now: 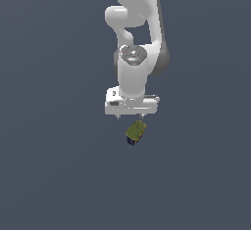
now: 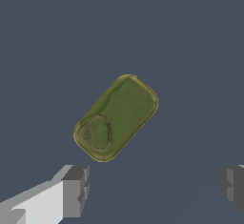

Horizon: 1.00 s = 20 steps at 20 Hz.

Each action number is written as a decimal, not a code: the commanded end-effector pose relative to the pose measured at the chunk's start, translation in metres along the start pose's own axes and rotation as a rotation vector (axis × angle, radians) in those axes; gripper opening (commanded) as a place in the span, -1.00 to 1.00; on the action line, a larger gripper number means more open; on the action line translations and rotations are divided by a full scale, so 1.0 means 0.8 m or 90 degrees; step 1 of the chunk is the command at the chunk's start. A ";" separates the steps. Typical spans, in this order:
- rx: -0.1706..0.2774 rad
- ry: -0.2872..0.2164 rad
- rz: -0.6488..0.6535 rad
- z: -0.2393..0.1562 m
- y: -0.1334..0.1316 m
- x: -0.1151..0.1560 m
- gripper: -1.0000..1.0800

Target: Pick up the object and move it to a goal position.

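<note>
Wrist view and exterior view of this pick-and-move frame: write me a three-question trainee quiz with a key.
1. True or false: the gripper is already shut on the olive-green block.
2. Multiple choice: in the wrist view, the block's long side lies (A) square to the fingers, (B) diagonal to them, (C) out of sight.
3. Fill in: in the exterior view, the block sits just ____ the white gripper.

Key: 1 false, the fingers stand wide apart, nothing between them. 2 B. 3 below.
</note>
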<state>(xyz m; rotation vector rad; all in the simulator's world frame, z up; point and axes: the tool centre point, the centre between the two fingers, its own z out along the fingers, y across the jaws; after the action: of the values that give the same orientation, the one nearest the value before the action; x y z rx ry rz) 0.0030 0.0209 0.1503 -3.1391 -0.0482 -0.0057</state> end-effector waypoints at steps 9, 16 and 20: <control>-0.001 0.003 0.019 -0.002 -0.004 0.007 0.92; -0.001 0.003 0.024 -0.001 -0.005 0.008 0.92; 0.000 0.003 0.041 0.001 -0.006 0.009 0.92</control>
<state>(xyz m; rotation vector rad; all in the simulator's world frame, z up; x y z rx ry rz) 0.0096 0.0254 0.1506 -3.1400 0.0358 -0.0136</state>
